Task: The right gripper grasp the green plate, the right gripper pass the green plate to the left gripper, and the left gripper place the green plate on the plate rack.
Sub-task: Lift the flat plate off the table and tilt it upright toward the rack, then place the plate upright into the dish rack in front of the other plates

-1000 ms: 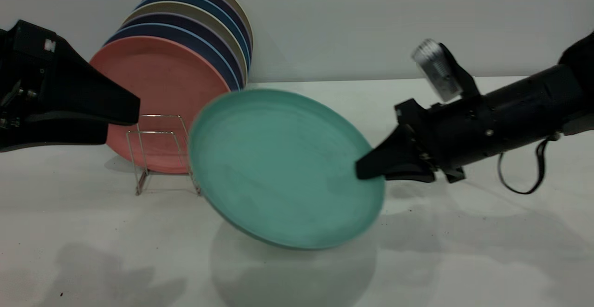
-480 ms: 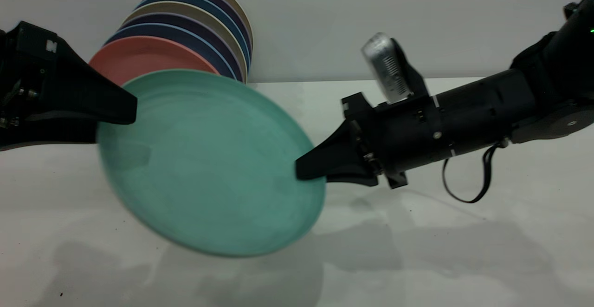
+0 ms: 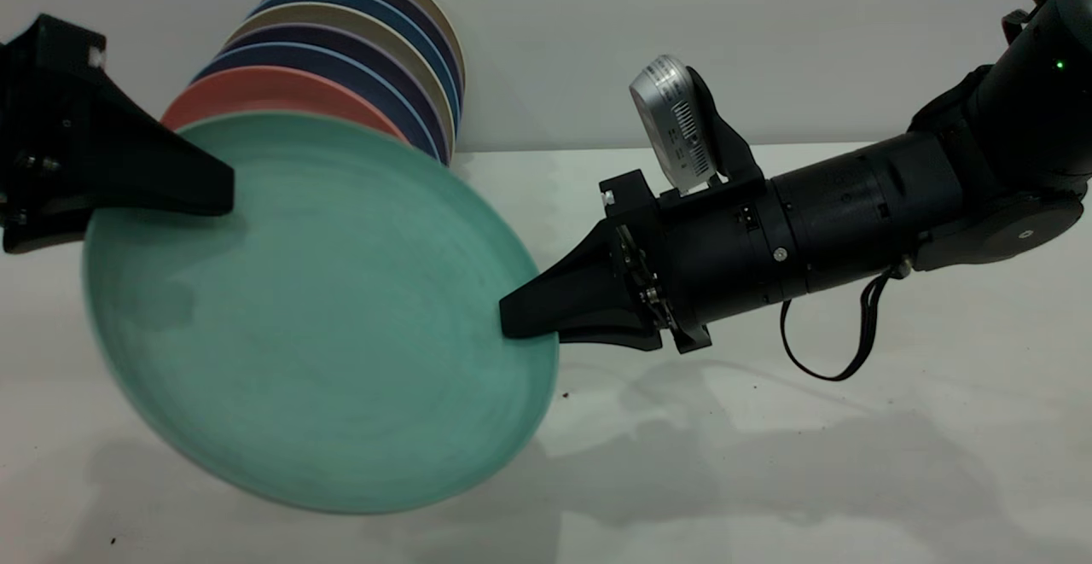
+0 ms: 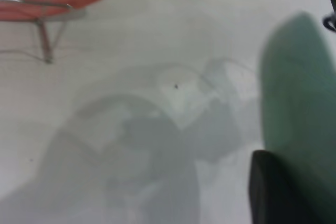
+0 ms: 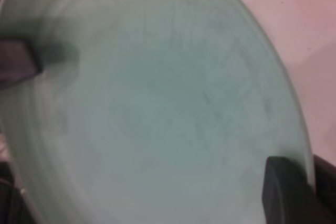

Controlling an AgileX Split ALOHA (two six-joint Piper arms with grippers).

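Observation:
The green plate (image 3: 316,316) hangs tilted above the table, its face toward the exterior camera. My right gripper (image 3: 525,321) is shut on its right rim; in the right wrist view the plate (image 5: 157,103) fills the frame, with one finger (image 5: 286,192) over the rim. My left gripper (image 3: 205,197) is open at the plate's upper left rim, one jaw lying across the plate's front face and the other hidden behind it. The left wrist view shows that finger (image 4: 273,192) beside the plate (image 4: 299,93). The plate rack (image 4: 42,30) shows only there; the plate hides it in the exterior view.
A salmon-pink plate (image 3: 273,86) stands in the rack behind the green plate, with several blue and beige plates (image 3: 367,52) leaning behind it against the wall. The white table (image 3: 810,462) stretches to the front and right.
My right gripper has carried the green plate left and slightly up, from the table's middle to in front of the rack. The plate's upper left rim now lies under my left gripper's jaw.

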